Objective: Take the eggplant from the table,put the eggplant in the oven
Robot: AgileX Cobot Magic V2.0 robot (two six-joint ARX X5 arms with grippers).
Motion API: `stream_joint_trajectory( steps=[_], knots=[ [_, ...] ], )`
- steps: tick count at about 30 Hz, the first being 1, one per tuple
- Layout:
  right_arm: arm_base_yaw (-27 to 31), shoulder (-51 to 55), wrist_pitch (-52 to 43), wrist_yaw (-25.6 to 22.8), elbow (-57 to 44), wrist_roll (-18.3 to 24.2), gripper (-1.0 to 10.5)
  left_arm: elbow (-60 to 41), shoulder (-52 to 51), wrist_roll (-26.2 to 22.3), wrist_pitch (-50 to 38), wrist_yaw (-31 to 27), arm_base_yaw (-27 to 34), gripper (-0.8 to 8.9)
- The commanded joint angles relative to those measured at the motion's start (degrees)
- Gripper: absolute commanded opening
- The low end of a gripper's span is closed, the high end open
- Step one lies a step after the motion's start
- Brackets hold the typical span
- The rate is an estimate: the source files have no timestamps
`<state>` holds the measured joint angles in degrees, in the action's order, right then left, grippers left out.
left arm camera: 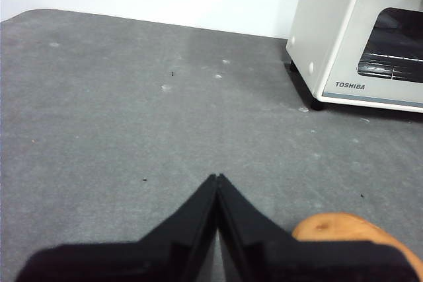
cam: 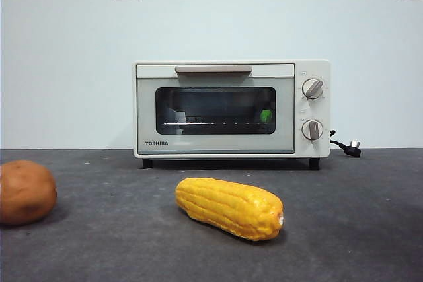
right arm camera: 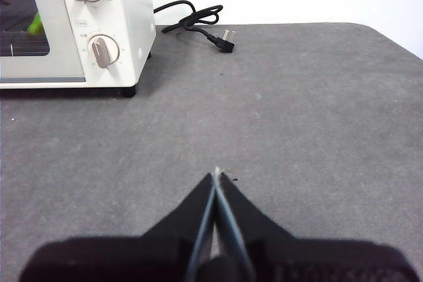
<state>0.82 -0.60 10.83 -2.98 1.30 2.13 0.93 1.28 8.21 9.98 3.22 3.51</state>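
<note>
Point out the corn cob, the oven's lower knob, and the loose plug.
corn cob (cam: 228, 207), front view, middle of the body.
lower knob (cam: 312, 129), front view, knob face.
plug (right arm camera: 228, 39), right wrist view, plug head.

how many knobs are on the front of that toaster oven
2. Both sit on the oven's panel to the right of the closed glass door: the upper knob near the top, the lower knob directly beneath it. None appear hidden.

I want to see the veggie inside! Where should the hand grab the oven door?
Probably the bar handle along the oven door's top, at its middle, coming from the front: it is a long level bar, so a grip closes from above and below.
</note>
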Motion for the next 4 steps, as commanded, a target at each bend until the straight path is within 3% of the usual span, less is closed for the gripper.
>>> stream_joint_trajectory(
  steps=[1, 4],
  knots=[
    [-0.09, 0.11, -0.26, -0.04, -0.5, -0.48, 0.0, -0.5, -0.02, 0.37, -0.61, 0.17, -0.17, -0.04],
    [-0.09, 0.11, -0.26, -0.04, -0.5, -0.48, 0.0, -0.5, -0.02, 0.37, -0.61, 0.17, -0.17, -0.04]
  ],
)
